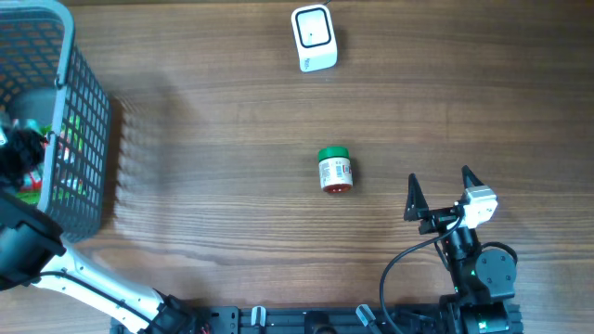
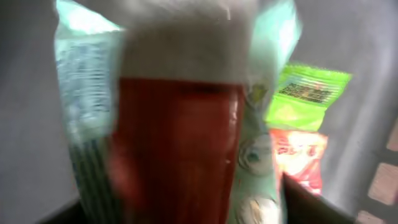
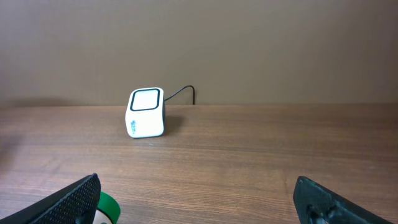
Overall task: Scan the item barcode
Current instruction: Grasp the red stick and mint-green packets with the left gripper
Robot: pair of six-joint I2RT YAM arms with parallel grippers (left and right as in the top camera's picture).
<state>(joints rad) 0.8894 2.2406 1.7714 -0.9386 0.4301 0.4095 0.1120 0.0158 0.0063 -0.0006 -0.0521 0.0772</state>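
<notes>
Right at my left tool (image 1: pixel 23 153), down in the basket (image 1: pixel 88 158), a red item (image 2: pixel 177 149) with a white top fills the wrist view, blurred and very close. I take it for the thing to scan. The tool is still apart, not yet clamped on it, but its tips are only a blur at the edge of the picture. That is my first worry: if I close blind, I may pinch only a corner, or catch the pale packet (image 2: pixel 84 81) pressed against its side and drag both up together. Behind it lie a green packet (image 2: pixel 308 93) and a red packet (image 2: pixel 298 158), which could snag or spill as I lift, and the basket wall is near enough to knock on the way out. I also cannot see a barcode on any face here, so I may carry the item over with the code turned away. Further off, my right tool (image 1: pixel 438 181) stands wide apart and empty above the bench (image 1: pixel 232 111). A jar (image 1: pixel 334 170) lies on its side mid-bench, between the arms and the scanner (image 1: pixel 314 37) at the far edge. A low pass could send the jar rolling or nudge the scanner askew.
</notes>
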